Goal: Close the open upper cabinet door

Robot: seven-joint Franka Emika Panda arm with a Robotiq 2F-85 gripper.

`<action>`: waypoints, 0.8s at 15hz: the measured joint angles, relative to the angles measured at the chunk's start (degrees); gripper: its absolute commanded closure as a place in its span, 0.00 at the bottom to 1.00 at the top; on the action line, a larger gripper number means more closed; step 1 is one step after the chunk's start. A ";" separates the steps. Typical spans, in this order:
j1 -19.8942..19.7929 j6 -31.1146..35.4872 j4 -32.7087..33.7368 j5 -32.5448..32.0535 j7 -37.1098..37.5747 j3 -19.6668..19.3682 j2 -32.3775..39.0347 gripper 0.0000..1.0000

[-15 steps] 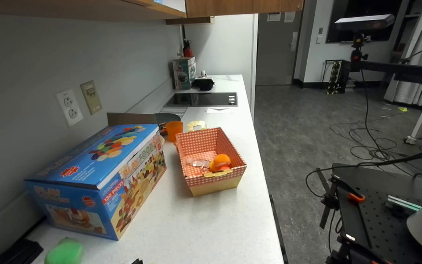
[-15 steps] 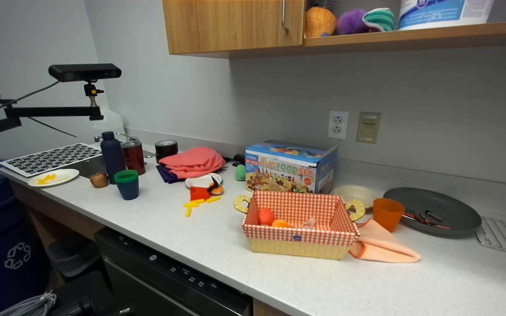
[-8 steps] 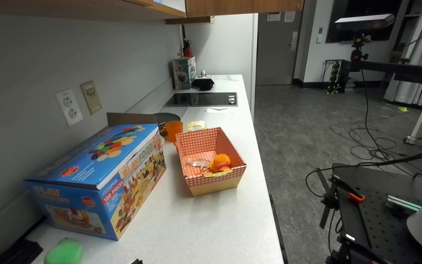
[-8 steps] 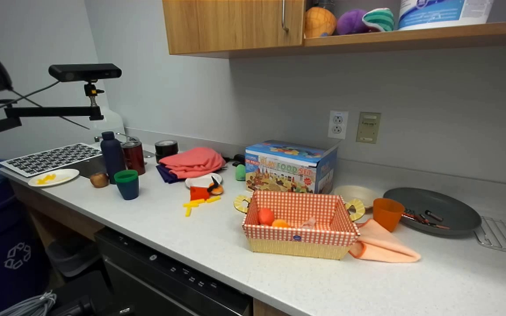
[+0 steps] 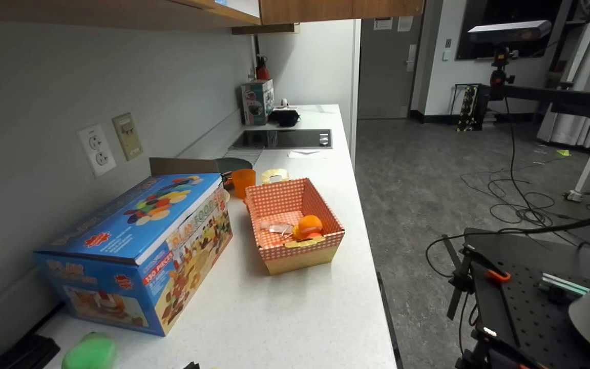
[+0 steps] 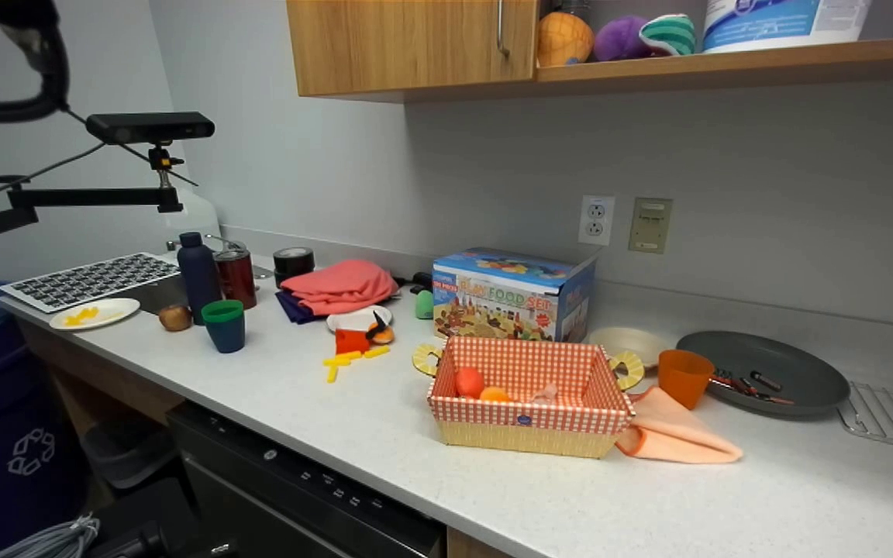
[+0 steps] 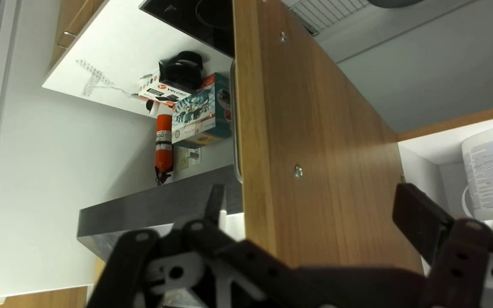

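The upper cabinet door [image 7: 336, 171] is a flat tan wood panel that stands open in the wrist view. Its inner face, pale edge and part of a metal handle at that edge show. In an exterior view only its lower part [image 5: 341, 10] shows at the top, sticking out from the cabinet. My gripper [image 7: 315, 203] is wide open and empty. One finger is on the handle side of the door's edge; the other overlaps the inner face near the cabinet. I cannot tell whether it touches the door. The gripper is out of both exterior views.
The open cabinet holds a white tub [image 7: 488, 179] and plush toys [image 6: 621, 39]. A neighbouring door [image 6: 415, 46] is shut. Below, the counter bears a blue box [image 6: 512, 294], a checked basket [image 6: 532, 442] and a pan [image 6: 811, 380]. A camera on a boom [image 6: 152, 128] stands nearby.
A dark, curved part, seemingly of the arm or its cable, has moved up and further into both exterior views. The door and the counter things have not visibly moved.
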 measured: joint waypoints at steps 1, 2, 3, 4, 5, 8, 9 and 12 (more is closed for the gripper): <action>0.13 0.96 0.68 0.48 -1.02 -0.24 1.01 0.00; 0.14 2.25 1.19 0.64 -1.82 -0.43 1.93 0.00; 0.13 3.81 1.44 0.65 -2.31 -0.63 2.72 0.00; 0.13 5.42 1.58 0.66 -2.55 -0.89 3.47 0.00; 0.13 6.78 1.61 0.81 -2.77 -1.20 4.12 0.00; 1.20 7.63 1.44 3.92 -6.47 -2.69 5.17 0.00; 2.39 7.09 1.40 5.87 -8.51 -3.48 5.14 0.00; 6.01 3.95 1.51 10.36 -14.21 -5.18 4.49 0.00</action>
